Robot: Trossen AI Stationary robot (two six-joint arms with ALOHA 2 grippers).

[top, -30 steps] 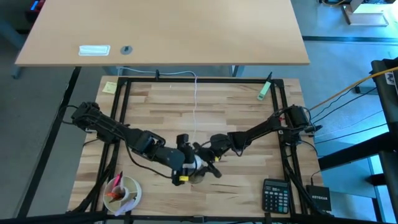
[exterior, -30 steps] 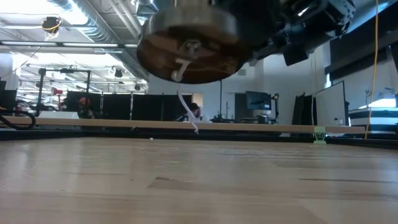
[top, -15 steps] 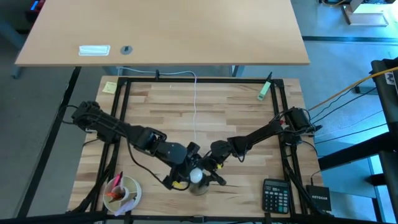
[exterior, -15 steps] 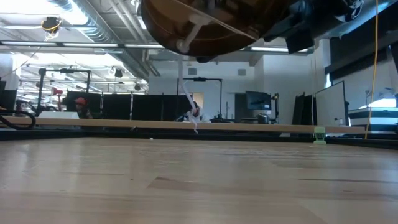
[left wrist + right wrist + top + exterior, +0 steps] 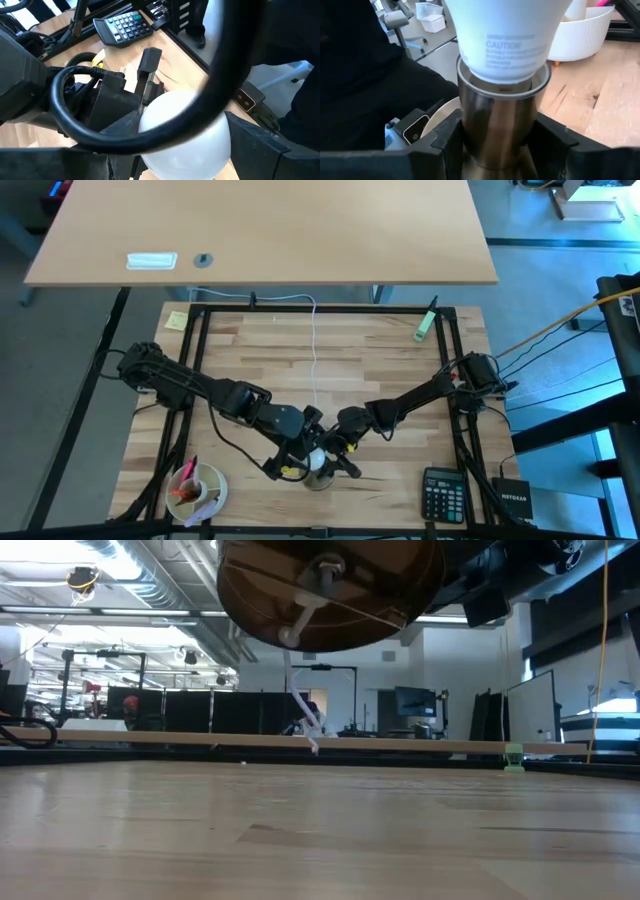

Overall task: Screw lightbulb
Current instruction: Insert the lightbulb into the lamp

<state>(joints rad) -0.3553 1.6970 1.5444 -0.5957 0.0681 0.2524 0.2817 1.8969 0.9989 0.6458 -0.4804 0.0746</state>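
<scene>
The white frosted lightbulb (image 5: 318, 461) stands with its neck (image 5: 512, 47) in the rim of the silvery socket (image 5: 497, 120). The socket's round base (image 5: 330, 590) hangs tilted above the table, and its thin white cord (image 5: 300, 700) trails toward the far edge. My left gripper (image 5: 305, 455) is shut on the bulb's globe (image 5: 185, 137). My right gripper (image 5: 337, 460) is shut on the socket's tube. Both meet near the table's near middle. My left gripper pinches the bulb's rounded globe (image 5: 150, 120) between its two fingers (image 5: 117, 127), coming from the table's left. A black cable crosses in front of the globe in the left wrist view. The bulb is clear of the table, its neck in the socket. My right gripper pinches the socket's silvery tube (image 5: 470, 125) between its two fingers (image 5: 445, 137), a little below the rim, coming about level from the table's right. The socket is lifted clear of the table, with its base tilted.
A calculator (image 5: 443, 492) lies at the near right and a white bowl (image 5: 200, 490) with small things at the near left. A green marker (image 5: 426, 325) and a yellow note (image 5: 176, 320) lie at the far corners. A black frame (image 5: 320, 310) runs around the table.
Both grippers have moved toward the table's near edge with the bulb and the socket. The socket's base has risen and tipped, showing more of its underside in the low view. Both have kept their holds.
</scene>
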